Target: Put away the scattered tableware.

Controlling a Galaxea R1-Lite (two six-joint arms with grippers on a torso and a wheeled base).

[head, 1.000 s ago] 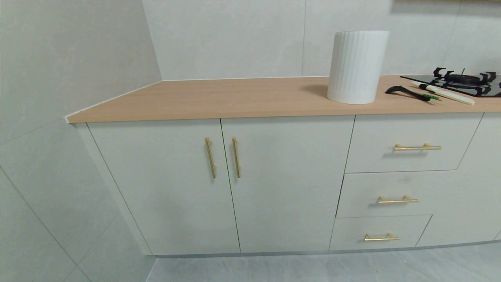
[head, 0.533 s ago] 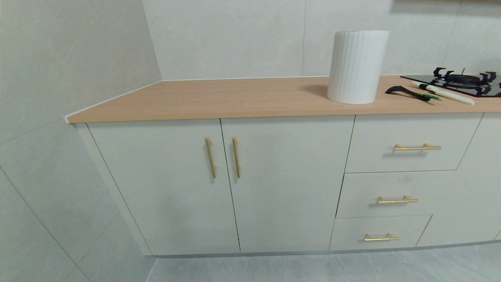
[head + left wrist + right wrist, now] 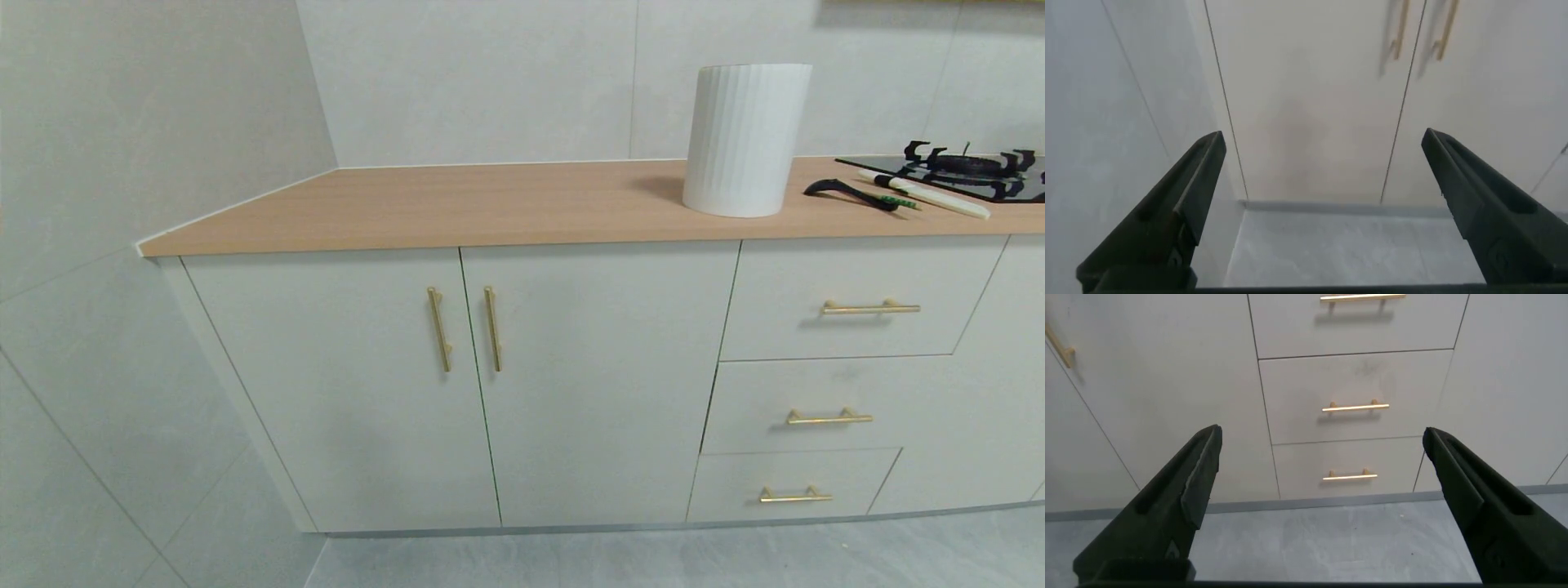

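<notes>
Tableware (image 3: 922,194) lies lengthwise along counter (image 3: 490,204) — left hand (image 3: 1321,139), right hand (image 3: 1321,433) wide open, empty.

Black ladle (image 3: 849,193), short green-patterned stick (image 3: 900,202) and long white utensil (image 3: 935,197) lie flat, bunched together on the wooden countertop (image 3: 490,204) beside an upright white ribbed cylinder (image 3: 744,139).

Tall canister (image 3: 745,139) left of utensils (image 3: 894,200), hob (image 3: 971,167) behind

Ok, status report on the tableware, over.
Left gripper, right gripper open, empty. Black spoon, white utensil lying on countertop beside white ribbed canister, untouched. Drawers shut.
</notes>
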